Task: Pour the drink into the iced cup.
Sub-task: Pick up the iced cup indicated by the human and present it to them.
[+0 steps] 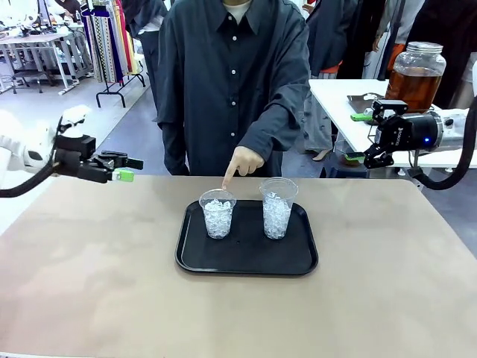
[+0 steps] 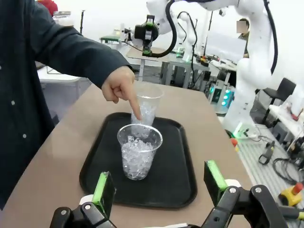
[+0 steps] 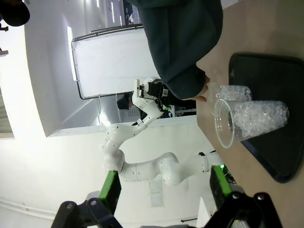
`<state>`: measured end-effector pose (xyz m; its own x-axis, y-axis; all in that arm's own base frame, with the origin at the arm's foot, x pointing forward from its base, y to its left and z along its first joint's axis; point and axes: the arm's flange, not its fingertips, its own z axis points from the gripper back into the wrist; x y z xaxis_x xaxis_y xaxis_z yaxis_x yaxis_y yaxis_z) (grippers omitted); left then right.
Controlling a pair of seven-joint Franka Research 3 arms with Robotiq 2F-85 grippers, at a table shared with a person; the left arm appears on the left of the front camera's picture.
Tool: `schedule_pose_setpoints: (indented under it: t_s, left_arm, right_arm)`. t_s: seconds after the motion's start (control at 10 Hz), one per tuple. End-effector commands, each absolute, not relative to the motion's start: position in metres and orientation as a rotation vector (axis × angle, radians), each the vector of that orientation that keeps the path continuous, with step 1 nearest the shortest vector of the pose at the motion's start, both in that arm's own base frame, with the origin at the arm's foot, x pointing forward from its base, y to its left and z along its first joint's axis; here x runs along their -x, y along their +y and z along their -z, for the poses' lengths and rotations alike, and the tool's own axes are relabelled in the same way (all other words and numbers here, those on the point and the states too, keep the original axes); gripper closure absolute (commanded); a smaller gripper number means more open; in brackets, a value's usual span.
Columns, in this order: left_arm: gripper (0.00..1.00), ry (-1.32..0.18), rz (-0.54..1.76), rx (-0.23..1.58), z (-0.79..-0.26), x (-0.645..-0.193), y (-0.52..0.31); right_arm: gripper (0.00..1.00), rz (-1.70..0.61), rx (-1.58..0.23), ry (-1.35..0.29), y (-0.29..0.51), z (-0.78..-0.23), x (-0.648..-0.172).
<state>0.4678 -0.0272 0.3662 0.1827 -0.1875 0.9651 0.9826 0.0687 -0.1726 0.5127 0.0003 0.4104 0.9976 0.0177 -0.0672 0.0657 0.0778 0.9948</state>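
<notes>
Jaws wide apart and empty on left gripper [image 1: 127, 168] and right gripper [image 1: 359, 137], person's hand [image 1: 242, 162] pointing at shorter ice-filled clear plastic cup [image 1: 218, 214]

We can read no words, numbers or signs in these pictures. The black body of the right gripper [image 1: 360, 136], up and to the right of the tray [image 1: 194, 257], seems to have a little pale mark on it. It is too small and blurry for us to read.
</notes>
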Motion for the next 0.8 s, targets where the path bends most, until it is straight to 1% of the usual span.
schedule_pose_setpoints:
  t_s: [0.0, 0.1, 0.4, 0.5, 0.7]
  left_arm:
    - [0.0, -1.047, 1.11, 1.067, -0.361, -0.459, -0.032]
    - [0.0, -0.962, 1.126, 1.109, -0.366, -0.468, -0.027]
    - [0.0, -0.962, 1.126, 1.109, -0.366, -0.468, -0.027]
    - [0.0, -0.984, 1.128, 1.092, -0.361, -0.466, -0.027]
    - [0.0, -1.069, 1.271, 1.033, -0.349, -0.465, -0.035]
  right_arm:
    - [0.0, 0.036, -1.492, 0.063, 0.001, -0.412, -0.513]
    - [0.0, 0.036, -1.492, 0.063, 0.001, -0.412, -0.513]
    - [0.0, 0.036, -1.492, 0.063, 0.001, -0.412, -0.513]
    - [0.0, 0.036, -1.492, 0.063, 0.001, -0.412, -0.513]
    - [0.0, 0.036, -1.492, 0.063, 0.001, -0.412, -0.513]
